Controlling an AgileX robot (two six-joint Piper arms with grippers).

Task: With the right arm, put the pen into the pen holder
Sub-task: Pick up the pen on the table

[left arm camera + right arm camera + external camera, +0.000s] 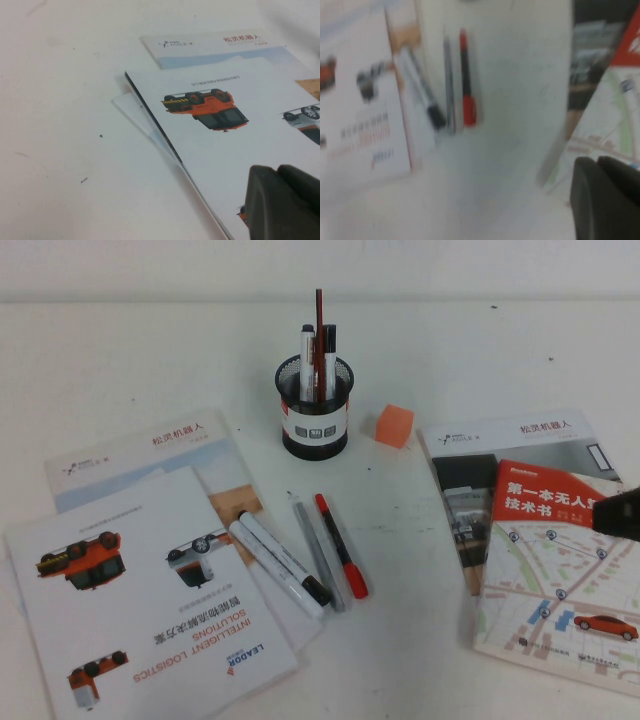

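Meanwhile the pen (341, 545) lies near the holder (315, 406); right gripper (619, 515) over booklets, left gripper (282, 202) off to their side, claws' states unclear.

Only a small part of the robot shows. From the raised camera, the right tool (622, 515) appears as a dark, blunt tip poking in at the right edge, hanging above the bench with nothing visible in it. The rest of the right arm is out of sight. Its own wrist camera shows the same right tool (606, 197) as a black rounded mass in the near corner, blurred, with the fingers too unclear to read.

The left tool (282, 202) does not appear from the raised camera. Its wrist camera shows a dark rounded bulk low in one corner, hanging close over the bench.
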